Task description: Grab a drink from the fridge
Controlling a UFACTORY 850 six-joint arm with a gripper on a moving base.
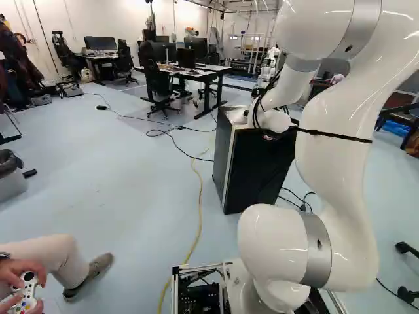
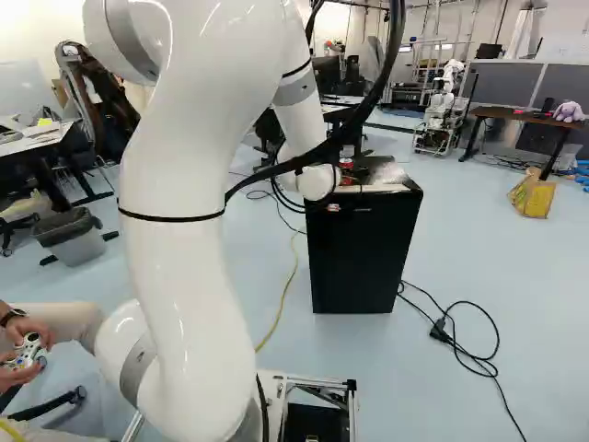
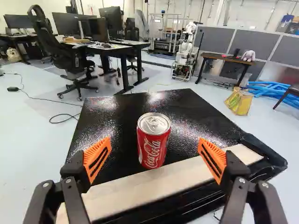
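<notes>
Just past the white wrist in the right base view, my gripper [image 2: 348,175] is mostly hidden over the top of the black fridge [image 2: 361,258]. The wrist view shows my gripper [image 3: 154,148] open, its orange pads wide apart. A red drink can [image 3: 153,144] with a silver lid stands upright on the fridge's glossy black top [image 3: 187,105]. It is centred between the two fingers, with a gap on each side; how deep it sits between them I cannot tell. The same fridge [image 1: 260,170] stands ahead of the arm in the left base view, its door apparently shut.
A pale strip [image 3: 140,187] runs along the fridge top's near edge. Cables [image 2: 460,341] lie on the floor beside the fridge. Desks [image 1: 196,72] and chairs stand beyond, with another robot [image 3: 186,51]. At the left base view's lower left, a seated person's hands hold a controller [image 1: 27,291].
</notes>
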